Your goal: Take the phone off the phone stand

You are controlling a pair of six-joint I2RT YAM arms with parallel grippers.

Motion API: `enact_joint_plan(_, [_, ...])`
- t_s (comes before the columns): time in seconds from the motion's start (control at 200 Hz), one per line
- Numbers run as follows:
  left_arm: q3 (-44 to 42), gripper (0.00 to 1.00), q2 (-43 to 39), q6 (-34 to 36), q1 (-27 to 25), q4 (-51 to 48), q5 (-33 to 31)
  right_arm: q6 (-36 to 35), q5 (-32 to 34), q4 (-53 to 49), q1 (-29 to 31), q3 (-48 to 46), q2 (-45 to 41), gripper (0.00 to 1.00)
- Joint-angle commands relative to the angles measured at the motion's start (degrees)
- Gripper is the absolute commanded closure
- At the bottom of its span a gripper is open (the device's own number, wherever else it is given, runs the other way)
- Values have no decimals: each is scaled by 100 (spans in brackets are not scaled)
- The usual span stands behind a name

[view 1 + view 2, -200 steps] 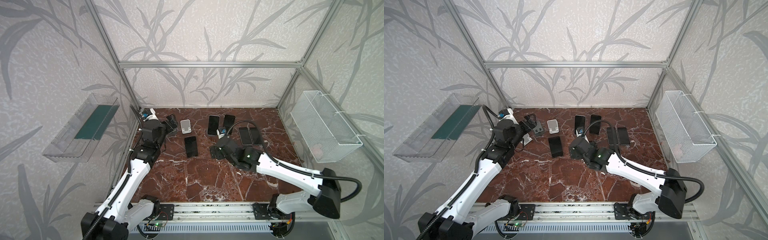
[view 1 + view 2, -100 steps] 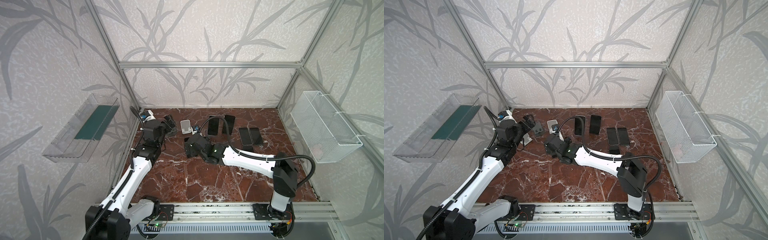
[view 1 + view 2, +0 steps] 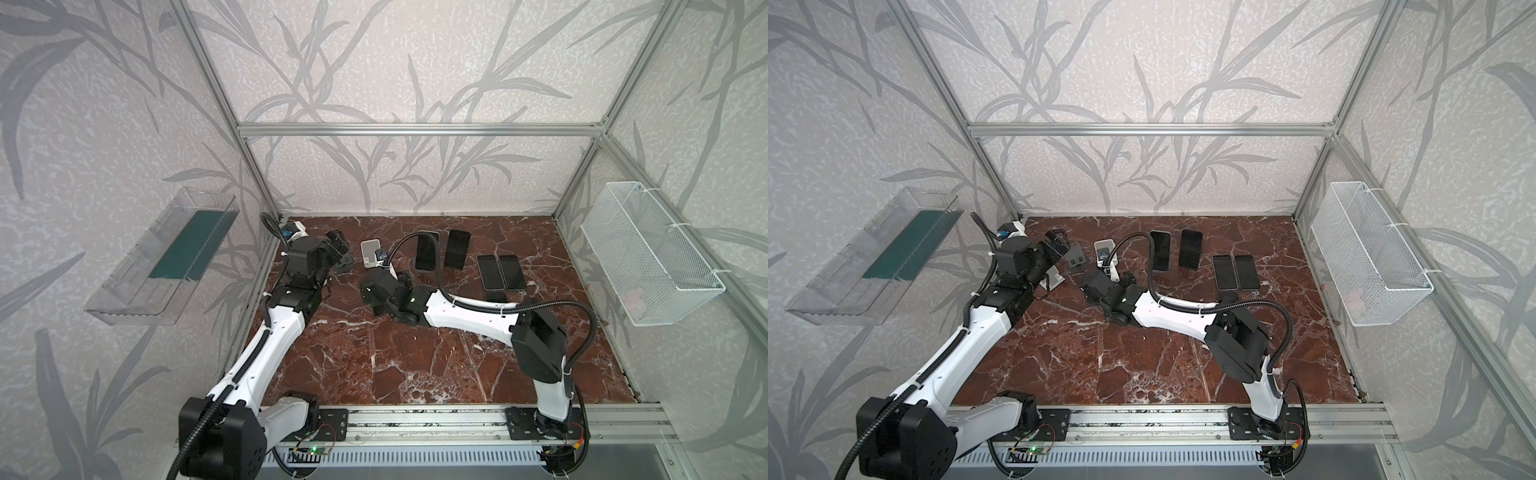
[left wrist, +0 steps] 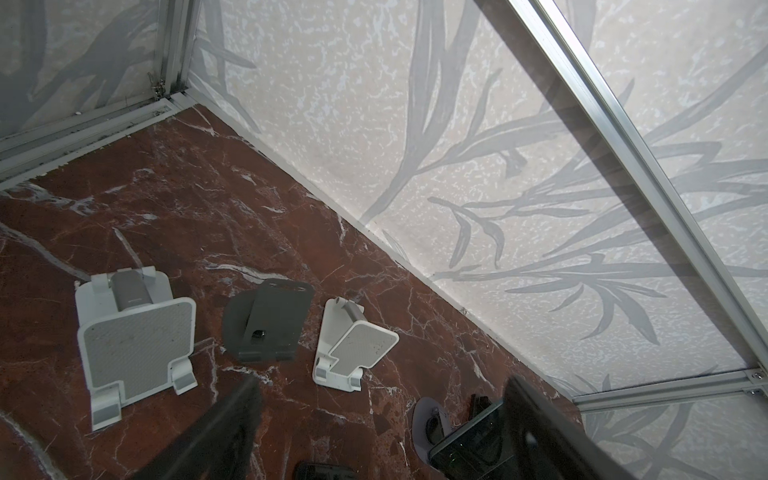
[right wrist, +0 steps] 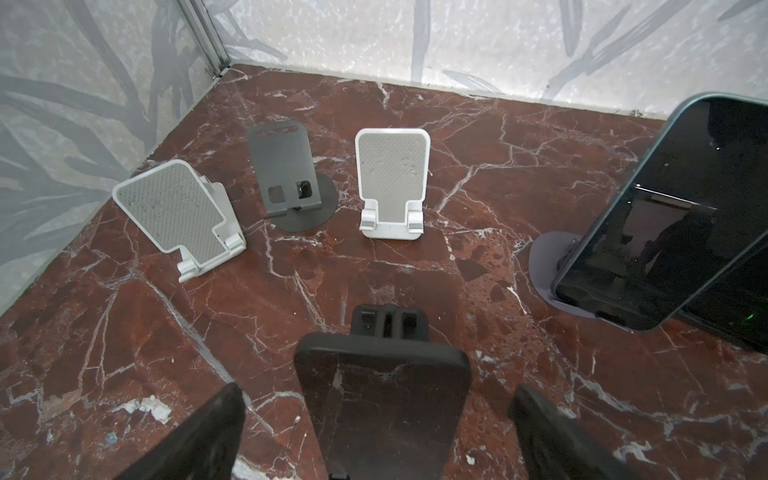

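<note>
Table (image 3: pixel 415 365): red marble. Both arms work over its back left part.

Right arm (image 3: pixel 469 318): yours is clearly the nearer arm. Its wrist hangs over the target, so both top views hide the phone and you must place it from the right wrist view alone.

Phone (image 5: pixel 382 407): a dark slab straight ahead of the right tool (image 5: pixel 376 390). It is propped on a low black phone stand (image 5: pixel 388 322), of which only a slotted piece shows, just past the phone's far edge. The long axis runs away from the wrist, in line with the tool's reach. The short axis lies across, from finger to finger.

Second phone (image 5: pixel 673 199): leans on a round-based stand (image 5: pixel 548 257), beside the jaws and outside them. Judged not your target.

Right tool: released, jaws wide. Its fingers (image 5: pixel 199 432) flank the phone's two long edges with bare table showing on each side, and I see no contact.

Left tool (image 4: pixel 380 384): released and empty, near an empty white stand (image 4: pixel 137 332), well apart from the phone.

Judgement: the jaws already span the short axis. Your next move is probably to close across it, then draw the phone back along its long axis, clear of the stand.
</note>
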Motion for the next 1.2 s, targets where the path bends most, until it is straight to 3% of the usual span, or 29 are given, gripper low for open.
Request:
enact_joint_plan(0.0, [-49,9,23,-88,46,149,42,-50,-57,105,-111,192,190,1])
enact_joint_plan(0.34, [-34,10,86,-143,73,170,167,141,289,-121,-169,442,536,0])
enact_joint_plan(1.195, [-28,11,149,-200,126,205,306,-250,16,586,-151,6,421,27])
